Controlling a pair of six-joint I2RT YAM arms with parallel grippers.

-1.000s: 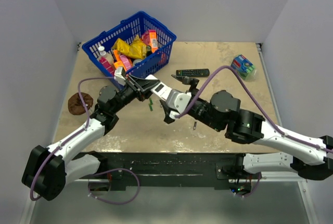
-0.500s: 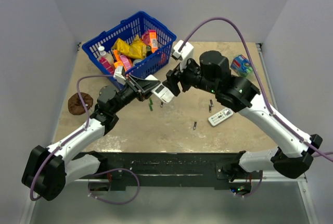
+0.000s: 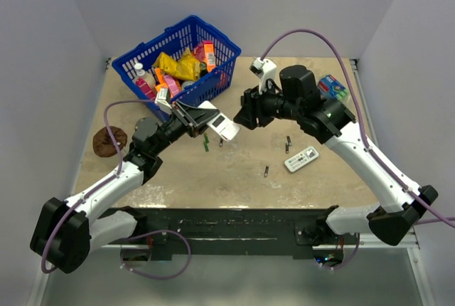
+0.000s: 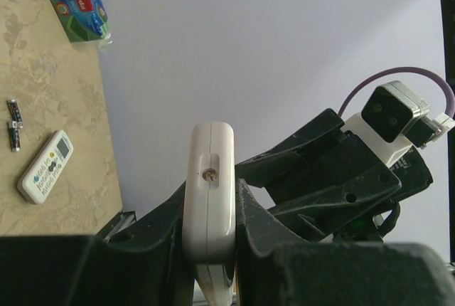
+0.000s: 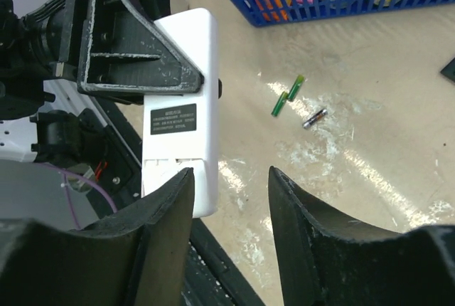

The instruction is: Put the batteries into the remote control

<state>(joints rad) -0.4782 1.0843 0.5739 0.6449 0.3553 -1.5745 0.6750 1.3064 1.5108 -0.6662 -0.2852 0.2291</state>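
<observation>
Right wrist view: remote control [image 5: 179,85] is hanging above the table's middle, label side showing, with left gripper [image 3: 193,115] clamping its upper end. Right gripper [image 5: 229,185] is hovering at the free end, jaws apart, holding nothing. Judgement: the cover looks shut and needs sliding off squarely before fetching batteries [image 5: 287,97] lying below.

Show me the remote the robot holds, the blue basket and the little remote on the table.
white remote [image 5: 199,149], right wrist view, its back below the label.
blue basket [image 3: 202,87], top view, its front wall.
little remote [image 3: 301,159], top view, its button face.
</observation>
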